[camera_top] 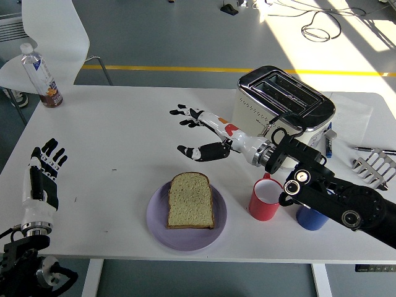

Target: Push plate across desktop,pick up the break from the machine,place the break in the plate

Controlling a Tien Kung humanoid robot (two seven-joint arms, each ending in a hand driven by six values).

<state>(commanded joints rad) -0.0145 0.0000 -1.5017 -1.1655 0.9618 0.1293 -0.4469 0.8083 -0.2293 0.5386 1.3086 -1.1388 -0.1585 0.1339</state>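
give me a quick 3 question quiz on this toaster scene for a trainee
1. True or false: the bread slice lies flat on the purple plate.
2. Which mug stands nearest the plate: A) red mug B) blue mug?
3. What is the right hand holding?

Key:
1. True.
2. A.
3. Nothing; its fingers are spread, above the table between the toaster and the plate. The left hand rests open at the left edge.

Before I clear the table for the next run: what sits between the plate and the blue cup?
In the head view, a red mug stands between the purple plate and the blue cup.
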